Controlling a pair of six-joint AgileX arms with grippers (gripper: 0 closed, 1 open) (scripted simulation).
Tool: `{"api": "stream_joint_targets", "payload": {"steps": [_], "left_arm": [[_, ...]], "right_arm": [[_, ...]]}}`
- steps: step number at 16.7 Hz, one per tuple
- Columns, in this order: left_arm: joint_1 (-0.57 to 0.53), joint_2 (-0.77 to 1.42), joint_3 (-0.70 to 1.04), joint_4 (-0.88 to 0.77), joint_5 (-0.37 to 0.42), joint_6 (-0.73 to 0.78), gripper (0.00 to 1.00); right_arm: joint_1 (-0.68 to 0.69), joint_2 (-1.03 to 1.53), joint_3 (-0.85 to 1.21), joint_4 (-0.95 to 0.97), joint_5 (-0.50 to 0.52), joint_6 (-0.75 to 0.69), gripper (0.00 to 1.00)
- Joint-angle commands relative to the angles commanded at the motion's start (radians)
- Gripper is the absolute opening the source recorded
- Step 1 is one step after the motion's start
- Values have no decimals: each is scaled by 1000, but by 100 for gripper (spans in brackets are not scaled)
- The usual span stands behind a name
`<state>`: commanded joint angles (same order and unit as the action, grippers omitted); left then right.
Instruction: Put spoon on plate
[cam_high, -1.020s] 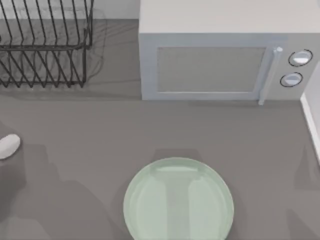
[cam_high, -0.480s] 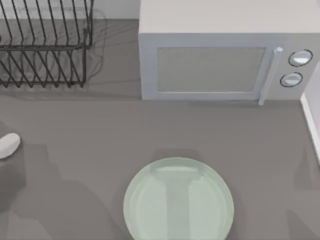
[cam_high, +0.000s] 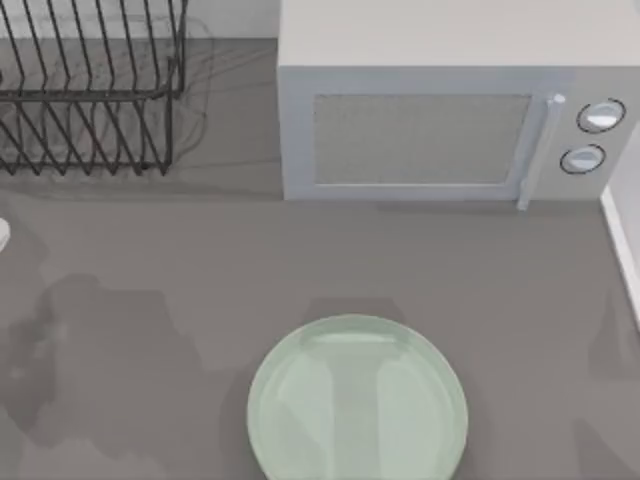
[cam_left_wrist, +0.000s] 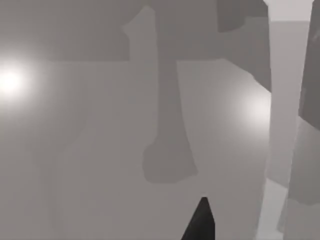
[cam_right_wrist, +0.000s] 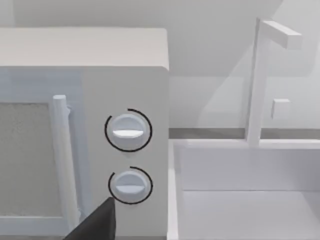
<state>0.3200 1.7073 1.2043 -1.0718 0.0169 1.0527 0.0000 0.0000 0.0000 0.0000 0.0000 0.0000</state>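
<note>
Spoon is barely peeking in at the far left edge of the top view, just a white sliver, below the wire dish rack. Can't read its long axis from that little bit. The plate sits low and center, well apart from it, with bare grey table in between. The microwave is up at the back and out of the way. Judging by sides, the left arm is the nearer one for the spoon, and the carry to the plate would run rightward and toward the bottom edge across open room.

Left wrist view: mostly grey table with arm shadows across it, plus one dark tip of the left claw poking in at the bottom. Honestly can't tell if it's open or closed, or whether it's got anything.

Right wrist view: looking at the microwave's two knobs and door handle, with a white sink and faucet beside it. A dark bit of the right claw shows low down, state unclear too. That arm looks parked.
</note>
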Motion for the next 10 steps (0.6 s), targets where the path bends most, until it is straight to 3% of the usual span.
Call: {"api": "stream_joint_targets", "payload": {"steps": [10], "left_arm": [[-9, -17, 33, -41, -4, -56, 0]], "right_arm": [[0, 0, 0, 0, 0, 0, 100]]}}
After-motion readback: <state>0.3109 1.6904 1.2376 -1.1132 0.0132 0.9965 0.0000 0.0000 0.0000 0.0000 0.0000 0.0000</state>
